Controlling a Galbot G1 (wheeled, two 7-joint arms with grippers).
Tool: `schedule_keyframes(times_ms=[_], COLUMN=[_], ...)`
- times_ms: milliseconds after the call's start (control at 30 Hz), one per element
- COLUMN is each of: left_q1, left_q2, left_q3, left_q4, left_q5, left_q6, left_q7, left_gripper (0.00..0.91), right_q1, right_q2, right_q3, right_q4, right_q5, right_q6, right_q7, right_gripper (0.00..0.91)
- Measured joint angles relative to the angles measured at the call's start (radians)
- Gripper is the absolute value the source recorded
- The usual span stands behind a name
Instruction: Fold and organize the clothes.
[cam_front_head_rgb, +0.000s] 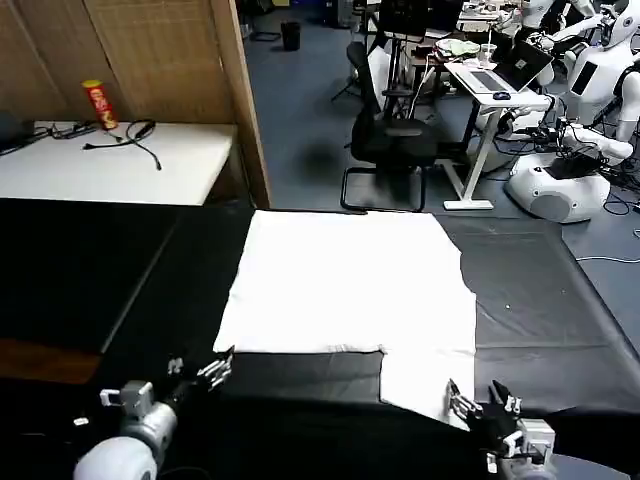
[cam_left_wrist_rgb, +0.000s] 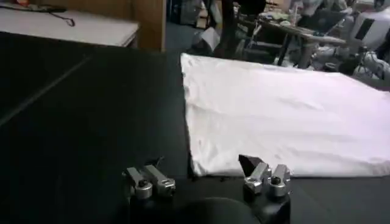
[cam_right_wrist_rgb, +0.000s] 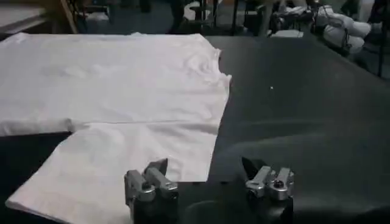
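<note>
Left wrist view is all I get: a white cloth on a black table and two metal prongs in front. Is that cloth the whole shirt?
Observer: Not quite. The head view shows the T-shirt has a smaller flap sticking out toward the robot on its right side.
Operator: Is the robot's other hand anywhere near that bit?
Observer: Yes. The right hand is at the flap's near right corner, fingers open, with one finger over the cloth's edge. I can't tell whether it touches the cloth.
</note>
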Motion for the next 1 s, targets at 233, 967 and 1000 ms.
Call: schedule_keyframes(times_ms=[233,967,1000], left_q1=[-0.009,0.203,0.221], left_q2=[-0.009,-0.004,-0.005], left_q3=[0.009,-0.056,-0.061], left_q4=[0.026,-0.154,-0.166], left_q5=[0.009,0.033,0.034], left_q6=[-0.010,-0.011,-0.016], left_q7=[0.024,-0.025,-0.025], left_gripper=[0.000,0.000,0.000], right_q1=[-0.016,-0.228,-0.221], right_q2=[0.004,0.009,0.005], right_q3=[0.001,0.048,0.052], right_q4=[0.011,0.219,0.217], right_q5=[-0.007,-0.011,-0.003], right_q6=[-0.001,-0.048,-0.038], right_q7=[0.009,0.039,0.029], right_gripper=[0.000,0.000,0.000])
